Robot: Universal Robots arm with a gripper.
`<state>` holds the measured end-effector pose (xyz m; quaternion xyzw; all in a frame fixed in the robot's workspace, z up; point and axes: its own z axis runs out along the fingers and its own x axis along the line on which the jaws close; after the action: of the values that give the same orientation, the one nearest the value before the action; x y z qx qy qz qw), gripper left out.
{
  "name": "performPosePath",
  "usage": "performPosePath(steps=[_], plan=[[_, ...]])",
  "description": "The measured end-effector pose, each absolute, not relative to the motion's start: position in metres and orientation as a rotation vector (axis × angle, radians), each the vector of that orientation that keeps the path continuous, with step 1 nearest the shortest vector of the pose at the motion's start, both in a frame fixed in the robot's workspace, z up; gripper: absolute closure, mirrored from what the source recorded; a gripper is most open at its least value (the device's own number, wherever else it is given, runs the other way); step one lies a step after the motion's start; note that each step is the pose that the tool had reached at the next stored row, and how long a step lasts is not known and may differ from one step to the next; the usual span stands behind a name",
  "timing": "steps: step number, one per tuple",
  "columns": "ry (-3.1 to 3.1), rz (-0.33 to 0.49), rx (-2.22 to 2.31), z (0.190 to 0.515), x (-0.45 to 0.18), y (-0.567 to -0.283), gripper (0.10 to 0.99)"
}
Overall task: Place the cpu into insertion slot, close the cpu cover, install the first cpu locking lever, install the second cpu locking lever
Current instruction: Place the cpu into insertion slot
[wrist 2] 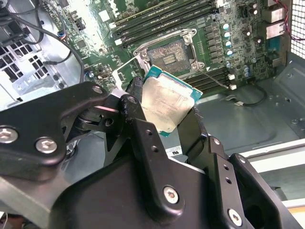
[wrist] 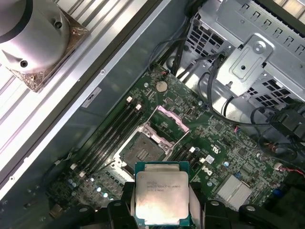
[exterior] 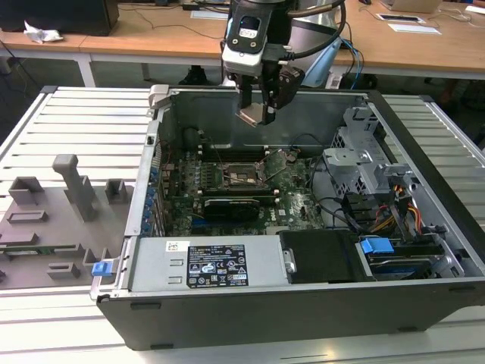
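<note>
My gripper (exterior: pixel 258 112) is clamped on the cpu (wrist: pixel 161 196) by two opposite edges, holding it in the air inside the open computer case (exterior: pixel 303 318). The cpu sits above the motherboard (wrist: pixel 224 138), clear of the bare insertion slot (wrist: pixel 142 153), and the cpu cover (wrist: pixel 167 123) stands raised.

The cpu (wrist: pixel 159 193) has a silver-grey top with a teal-green border, and sits between matt black fingers (wrist 2: pixel 193 131). The motherboard (wrist: pixel 224 138) is dark green, speckled with small silver and black parts; its memory slots (wrist: pixel 112 129) are black. The insertion slot (wrist: pixel 141 152) is dark grey inside a bright metal rim, and the cpu cover (wrist: pixel 169 123) is silver with a pinkish sheen. The case (exterior: pixel 303 311) is charcoal outside and pale grey within, with a blue tab (exterior: pixel 377 246). The table (exterior: pixel 83 121) is light grey, ribbed in parallel slats
</note>
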<state>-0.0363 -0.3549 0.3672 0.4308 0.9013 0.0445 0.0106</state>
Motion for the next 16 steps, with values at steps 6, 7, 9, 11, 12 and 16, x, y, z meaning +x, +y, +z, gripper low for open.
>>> performPosePath(steps=[6,7,9,11,12,16], plan=[[2.796,0.138,1.377,0.3671,-0.0364,-0.3549,0.549],[2.794,0.138,1.380,0.3671,-0.0363,-0.3549,0.549],[2.789,0.138,1.389,0.3671,-0.0364,-0.3549,0.549],[2.787,0.138,1.393,0.3671,-0.0364,-0.3549,0.549],[2.785,0.138,1.397,0.3671,-0.0365,-0.3549,0.549],[2.770,0.138,1.425,0.3670,-0.0366,-0.3549,0.549]])
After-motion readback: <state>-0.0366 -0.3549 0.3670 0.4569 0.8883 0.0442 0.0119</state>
